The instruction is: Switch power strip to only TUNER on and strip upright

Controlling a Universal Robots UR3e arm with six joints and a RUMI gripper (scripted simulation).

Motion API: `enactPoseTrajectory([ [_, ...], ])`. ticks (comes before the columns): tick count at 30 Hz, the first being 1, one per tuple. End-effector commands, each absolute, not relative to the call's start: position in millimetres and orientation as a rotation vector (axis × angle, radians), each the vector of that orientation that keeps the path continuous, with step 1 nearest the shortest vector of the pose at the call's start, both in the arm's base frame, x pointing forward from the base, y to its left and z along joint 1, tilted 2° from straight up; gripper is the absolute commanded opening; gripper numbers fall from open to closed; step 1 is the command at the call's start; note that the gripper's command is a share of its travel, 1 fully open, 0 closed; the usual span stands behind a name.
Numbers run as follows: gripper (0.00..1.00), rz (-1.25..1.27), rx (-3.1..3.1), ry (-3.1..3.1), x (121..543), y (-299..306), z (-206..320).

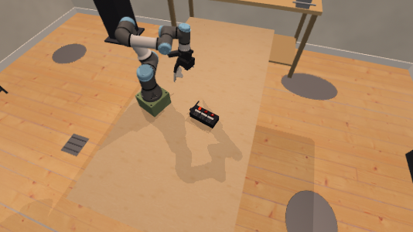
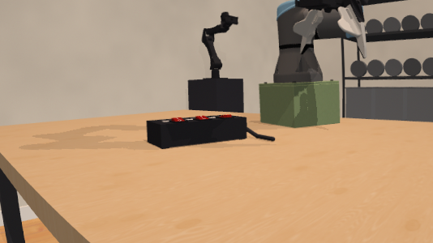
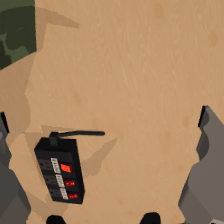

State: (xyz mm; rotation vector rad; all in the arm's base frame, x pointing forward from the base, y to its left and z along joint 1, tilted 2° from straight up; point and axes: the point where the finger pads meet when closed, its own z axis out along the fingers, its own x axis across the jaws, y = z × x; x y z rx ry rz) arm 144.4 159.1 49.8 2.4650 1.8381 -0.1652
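A long wooden table (image 1: 232, 70) on plank flooring. My claw (image 2: 333, 33) hangs wide, holding nothing, above the black power strip (image 1: 204, 116), which lies switches-up. Switch labels are unreadable.

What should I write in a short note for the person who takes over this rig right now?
Claw: wide open, holding nothing, hanging high above the table beside the green base.
Power strip: lies on the table with its switch side up, cord stub toward the base, apart from the claw.
Switches: three red rockers show; their labels and positions are too small to read.
Done: nothing visible yet.
Left: find TUNER, set it on alone, keep the strip upright.
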Motion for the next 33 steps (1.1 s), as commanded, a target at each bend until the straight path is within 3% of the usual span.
enactPoseTrajectory([
  [1,1.00,-0.162,2.465,1.838,145,159,50],
  [22,1.00,-0.164,2.460,1.843,146,159,51],
  [33,1.00,-0.207,2.373,1.949,171,149,56],
])
